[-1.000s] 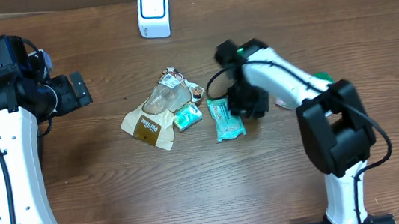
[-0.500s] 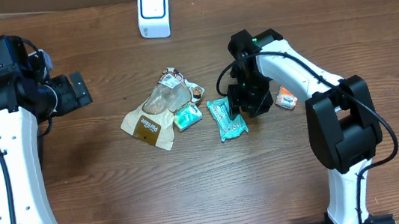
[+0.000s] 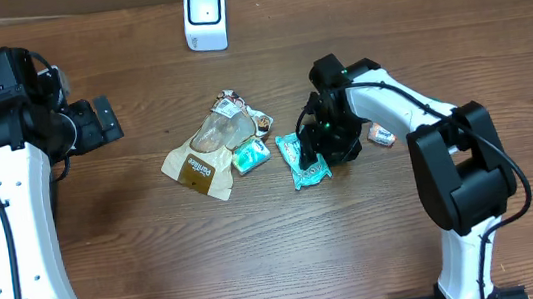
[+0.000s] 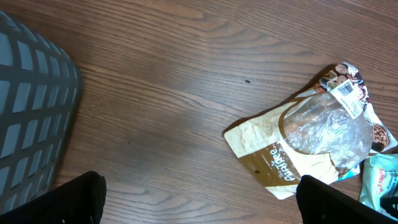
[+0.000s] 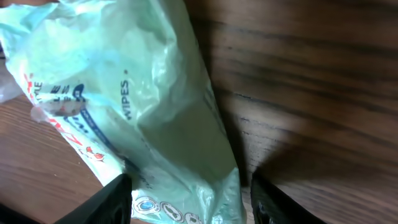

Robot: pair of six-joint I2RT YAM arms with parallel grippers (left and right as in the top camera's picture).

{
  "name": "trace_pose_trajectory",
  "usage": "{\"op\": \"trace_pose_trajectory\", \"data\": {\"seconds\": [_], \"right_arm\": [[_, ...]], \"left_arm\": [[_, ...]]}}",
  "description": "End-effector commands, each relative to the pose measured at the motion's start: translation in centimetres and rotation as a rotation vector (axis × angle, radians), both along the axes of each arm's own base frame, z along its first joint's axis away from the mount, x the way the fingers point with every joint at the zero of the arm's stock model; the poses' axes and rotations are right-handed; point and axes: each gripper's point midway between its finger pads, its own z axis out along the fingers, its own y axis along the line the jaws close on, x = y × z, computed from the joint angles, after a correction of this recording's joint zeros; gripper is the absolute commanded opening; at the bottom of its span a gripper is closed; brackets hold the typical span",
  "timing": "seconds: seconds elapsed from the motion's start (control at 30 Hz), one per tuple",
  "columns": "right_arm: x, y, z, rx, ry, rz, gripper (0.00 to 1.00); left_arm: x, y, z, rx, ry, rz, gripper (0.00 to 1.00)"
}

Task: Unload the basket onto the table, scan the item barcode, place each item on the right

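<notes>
Wipes pack (image 5: 155, 112) lies flat on the table (image 3: 259, 261), and its lower end sits between the right fingers (image 5: 115, 200). These fingers stand half apart, one on each side of the pack. The left one is at the edge of the foil; the right one is clear of it, with bare wood between them, so they do not squeeze the pack. The pack is pale green and crinkled, and the word "WIPES" can be read on it (a barcode I cannot find on the side that shows). From overhead the right arm (image 3: 392, 105) bends down over the right end of the pack, near the middle of the table.

Just to the left of the pack lies a small teal packet (image 3: 250, 154). It touches a brown bag (image 3: 205, 156) with a clear window and a white label at its top corner. Near the right arm, on its near side, is a small orange packet (image 3: 380, 135). The scanner (image 3: 204, 16), a white box with a blue face, stands at the far edge of the table, well apart from the pack.

The left fingers (image 4: 81, 199) are spread wide with nothing between them, above bare wood to the left of the brown bag. A grey basket (image 4: 31, 112) is at the left side of that view. The left arm (image 3: 10, 199) is at the left edge of the table.
</notes>
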Motion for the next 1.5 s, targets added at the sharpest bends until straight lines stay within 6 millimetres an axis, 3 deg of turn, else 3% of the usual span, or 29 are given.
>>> {"op": "trace_pose_trajectory", "data": {"seconds": [0.0,0.17,0.23,0.4,0.6,0.77,0.9,1.07,1.27,1.47], "right_arm": [[-2.1,-0.9,-2.7,-0.043,0.070,-0.003,0.53],[-2.0,-0.9,-2.9,-0.039,0.060,-0.003,0.10],[-1.8,-0.8,-2.9,-0.037,0.054,-0.003,0.04],[-1.2,-0.7,-2.2,-0.031,0.039,-0.001,0.04],[1.3,-1.2,2.5,-0.067,-0.102,-0.015,0.04],[2.7,-4.1,7.5,-0.277,-0.289,-0.124,0.04],[1.8,-6.6,9.3,-0.566,-0.394,-0.171,0.04],[0.2,-7.8,9.3,-0.814,-0.440,-0.152,0.04],[0.6,-10.0,8.5,-1.043,-0.460,-0.033,0.04],[0.8,-9.2,6.7,-1.029,-0.441,-0.018,0.04]], "left_arm": [[0.1,-0.3,0.4,0.005,-0.013,-0.019,1.00],[0.1,-0.3,0.4,0.005,-0.013,-0.019,1.00],[0.1,-0.3,0.4,0.005,-0.013,-0.019,1.00],[0.1,-0.3,0.4,0.005,-0.013,-0.019,1.00],[0.1,-0.3,0.4,0.005,-0.013,-0.019,1.00],[0.1,-0.3,0.4,0.005,-0.013,-0.019,1.00],[0.1,-0.3,0.4,0.005,-0.013,-0.018,1.00],[0.1,-0.3,0.4,0.005,-0.013,-0.019,1.00],[0.1,-0.3,0.4,0.005,-0.013,-0.018,1.00],[0.1,-0.3,0.4,0.005,-0.013,-0.019,1.00]]}}
